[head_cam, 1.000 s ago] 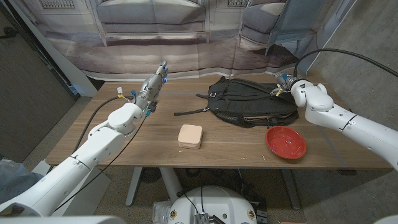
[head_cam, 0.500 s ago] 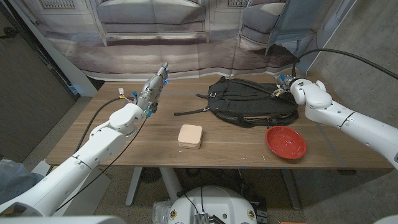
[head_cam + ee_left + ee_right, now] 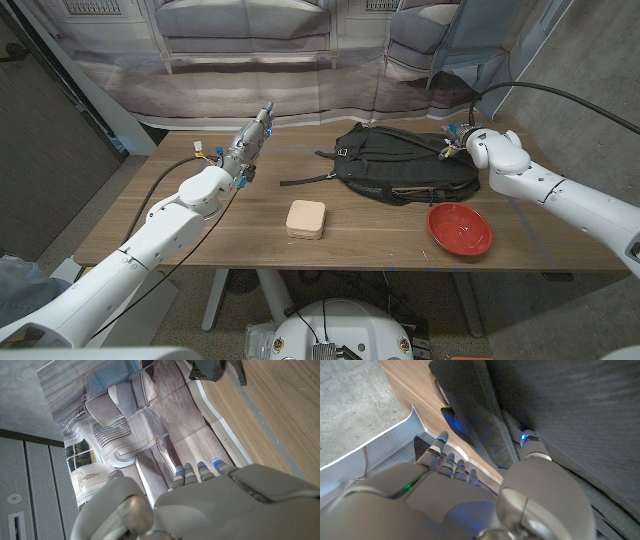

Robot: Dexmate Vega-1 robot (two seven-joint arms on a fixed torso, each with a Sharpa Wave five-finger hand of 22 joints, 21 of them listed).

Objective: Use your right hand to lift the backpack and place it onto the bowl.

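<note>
Two hands in view, neither holding anything. Right hand (image 3: 458, 137) is at the backpack's (image 3: 405, 163) far right end, at the table's far side. Right wrist view: fingers (image 3: 451, 462) reach out side by side along the bag's edge, thumb (image 3: 532, 447) apart from them and up against the dark fabric, a strap fold (image 3: 492, 435) lying between thumb and fingers. Nothing pinched as far as I can see; hand is apart, not clamped. Whether the fingers touch the bag or the wood under it, cannot tell.

Backpack lies flat on the wooden table (image 3: 200, 245), right of centre toward the far edge, one strap (image 3: 305, 182) trailing out to the left across the wood. Red bowl (image 3: 460, 228) sits just in front of the bag's right end, near the front edge, close to it but not under it.

Left hand (image 3: 252, 135) is raised off the far left part of the table, fingers (image 3: 200, 471) straight and close together pointing toward the backdrop (image 3: 250, 60), empty. Beige square case (image 3: 306, 219) sits mid-table, in front of the strap, well apart from the bowl.
</note>
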